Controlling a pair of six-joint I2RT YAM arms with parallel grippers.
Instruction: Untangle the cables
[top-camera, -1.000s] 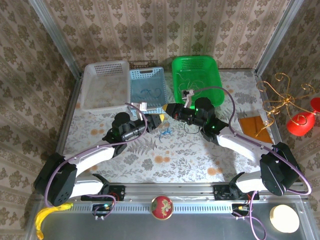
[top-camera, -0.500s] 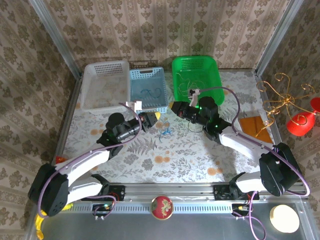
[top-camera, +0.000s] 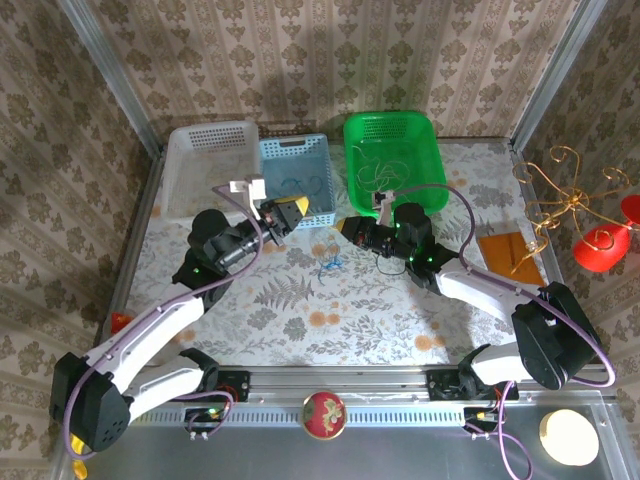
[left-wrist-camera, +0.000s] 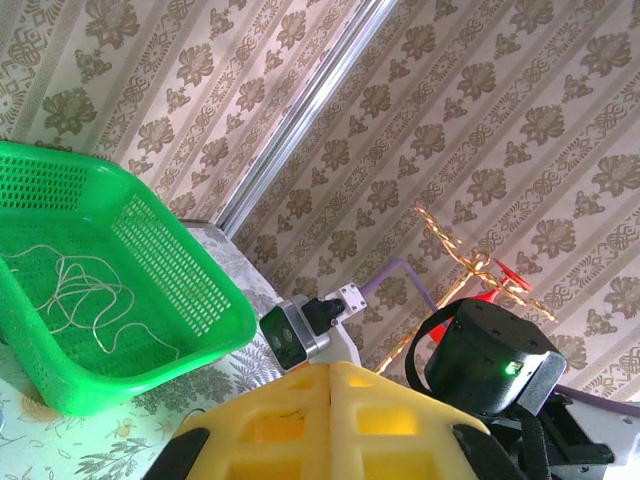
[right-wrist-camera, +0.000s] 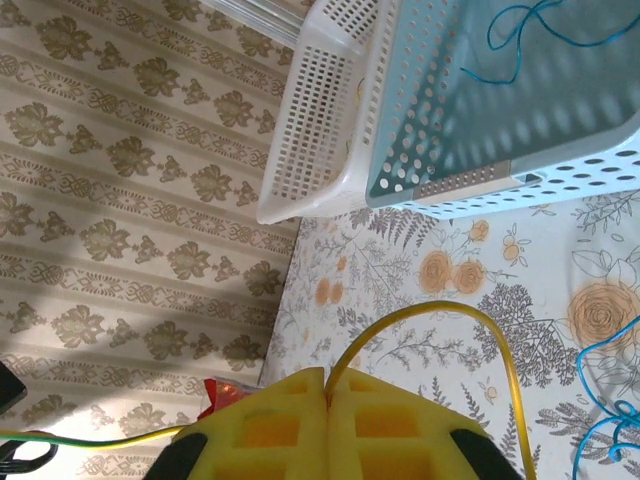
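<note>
My right gripper (right-wrist-camera: 327, 375) is shut on a yellow cable (right-wrist-camera: 440, 309) that arcs up out of the closed jaws and curves down to the right. It hovers just in front of the green basket (top-camera: 390, 121). A small blue cable tangle (top-camera: 330, 263) lies on the cloth between the arms, also at the lower right of the right wrist view (right-wrist-camera: 605, 385). My left gripper (top-camera: 293, 207) hangs beside the blue basket (top-camera: 295, 148), its yellow fingers (left-wrist-camera: 290, 420) pressed together, with the yellow cable running from them to the right gripper. Whitish cables (left-wrist-camera: 80, 300) lie in the green basket, and a blue cable (right-wrist-camera: 520, 30) in the blue basket.
A white basket (top-camera: 205, 135) stands left of the blue one. A gold wire stand with red ornaments (top-camera: 575, 215) and an orange tile (top-camera: 505, 252) sit at the right edge. A red ball (top-camera: 323, 413) rests on the near rail.
The left gripper has pulled away from the right one, moving left and back toward the blue basket. The right gripper shifted slightly nearer and kept the yellow cable.
</note>
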